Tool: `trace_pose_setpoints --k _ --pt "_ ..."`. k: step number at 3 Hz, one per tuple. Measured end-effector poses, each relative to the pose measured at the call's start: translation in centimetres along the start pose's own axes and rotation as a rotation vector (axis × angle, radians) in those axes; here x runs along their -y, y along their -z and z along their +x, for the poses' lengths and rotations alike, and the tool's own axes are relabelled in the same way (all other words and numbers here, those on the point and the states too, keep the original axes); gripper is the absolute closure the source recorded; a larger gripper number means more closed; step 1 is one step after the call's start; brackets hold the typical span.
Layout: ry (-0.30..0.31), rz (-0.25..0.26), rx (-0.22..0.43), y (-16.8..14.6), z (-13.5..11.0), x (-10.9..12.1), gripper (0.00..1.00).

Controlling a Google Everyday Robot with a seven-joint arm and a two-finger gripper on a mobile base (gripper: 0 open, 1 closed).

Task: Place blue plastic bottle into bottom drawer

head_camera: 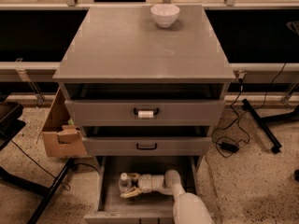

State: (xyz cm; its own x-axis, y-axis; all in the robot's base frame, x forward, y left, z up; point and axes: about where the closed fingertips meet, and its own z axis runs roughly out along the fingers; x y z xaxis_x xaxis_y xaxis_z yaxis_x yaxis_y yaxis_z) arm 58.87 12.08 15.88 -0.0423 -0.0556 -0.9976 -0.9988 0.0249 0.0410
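The grey cabinet's bottom drawer (112, 206) is pulled open at the bottom of the camera view. The blue plastic bottle (124, 180), clear with a white cap, stands inside it at the left. My gripper (130, 185) reaches into the drawer from the right, on a white arm (187, 204), with its yellowish fingers (131, 192) on either side of the bottle. I cannot tell whether they press on it.
A white bowl (165, 15) sits on the cabinet top (140, 50). The top drawer with a white-tagged handle (145, 113) and the middle drawer (146, 146) are slightly open. A cardboard box (60, 132) stands at the left, cables and a black stand leg (261, 125) at the right.
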Motion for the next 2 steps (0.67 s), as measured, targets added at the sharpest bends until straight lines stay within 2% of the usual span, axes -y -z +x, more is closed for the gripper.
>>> trace_pose_setpoints --k 1,2 --pt "0.0 0.0 0.0 0.0 0.0 0.0 0.0" --pt "0.0 0.0 0.0 0.0 0.0 0.0 0.0"
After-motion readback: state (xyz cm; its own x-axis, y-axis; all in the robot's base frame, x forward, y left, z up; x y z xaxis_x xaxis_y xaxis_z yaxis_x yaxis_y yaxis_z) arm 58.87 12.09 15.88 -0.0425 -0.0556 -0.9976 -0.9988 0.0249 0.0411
